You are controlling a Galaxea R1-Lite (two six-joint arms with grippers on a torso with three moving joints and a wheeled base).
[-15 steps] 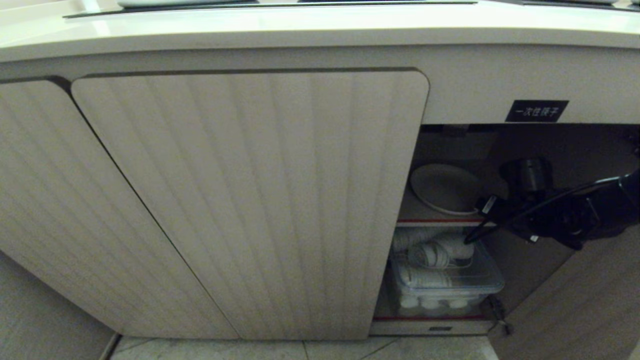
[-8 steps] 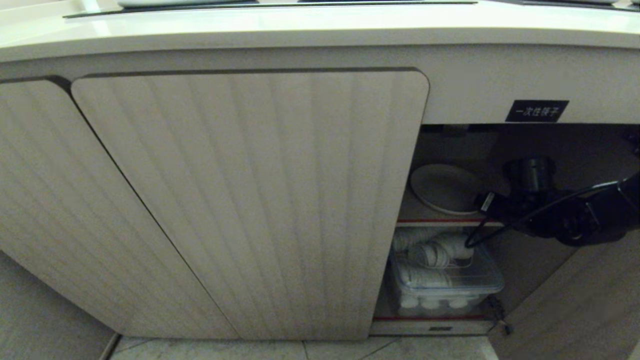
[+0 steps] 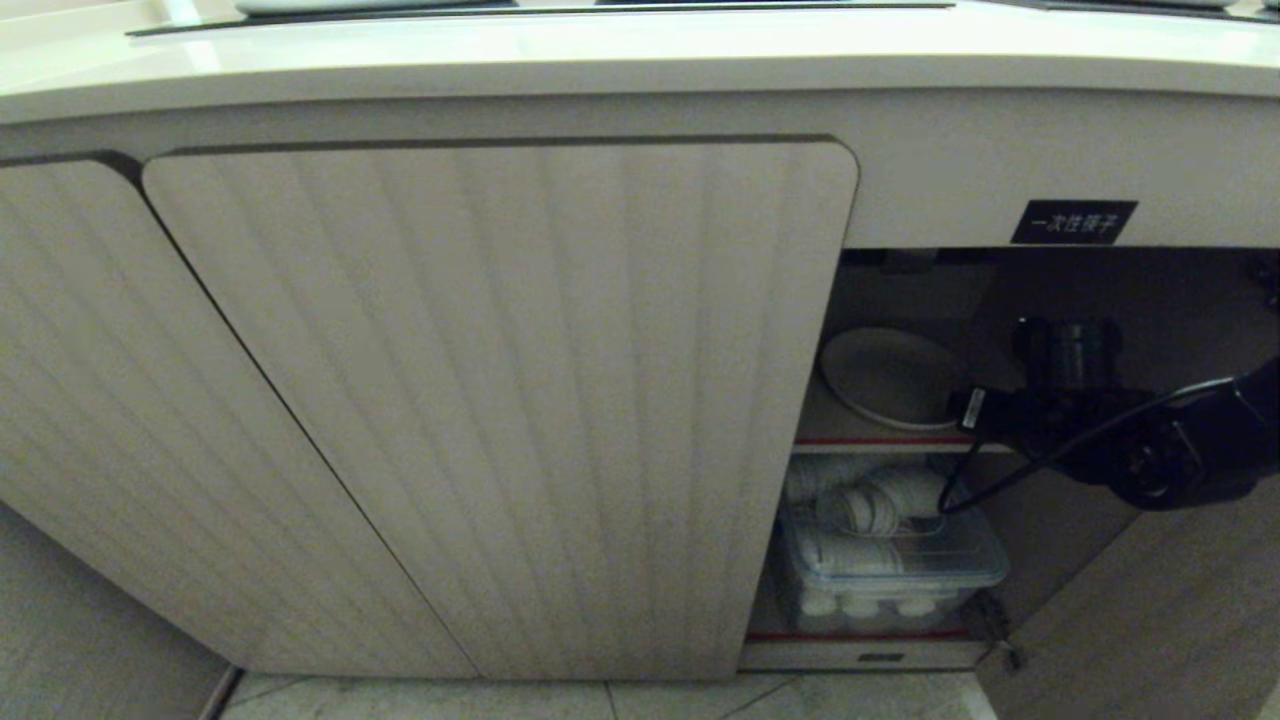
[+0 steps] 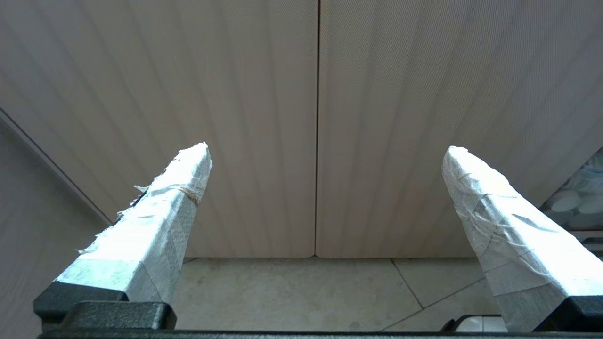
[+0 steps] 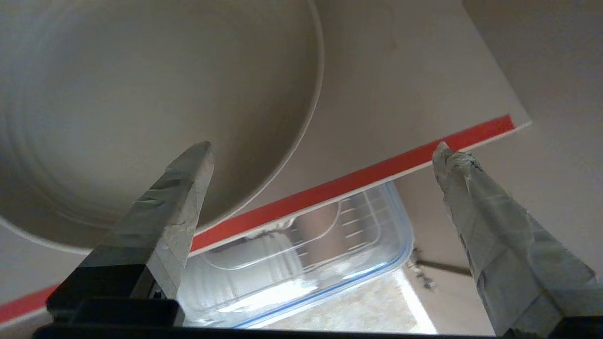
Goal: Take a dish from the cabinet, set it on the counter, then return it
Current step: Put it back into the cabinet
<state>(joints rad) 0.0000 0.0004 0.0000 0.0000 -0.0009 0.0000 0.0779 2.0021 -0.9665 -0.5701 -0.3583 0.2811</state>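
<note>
Just dish [image 5: 141, 103] beneath right end effector [image 5: 320, 150]

The cabinet's inner shelf [image 5: 414, 89] (red-edged along its front) carries the dish [image 5: 155, 94], which lies flat just beyond one taped finger [image 5: 174, 197] of the right gripper; the other finger's tip reaches the shelf's front edge. Below, a clear lidded box [image 5: 301, 254] sits on the cabinet floor.

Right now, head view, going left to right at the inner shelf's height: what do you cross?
Left ribbed door → middle ribbed door → the dish on the cabinet's inner shelf → right gripper, open, empty → its arm.
</note>
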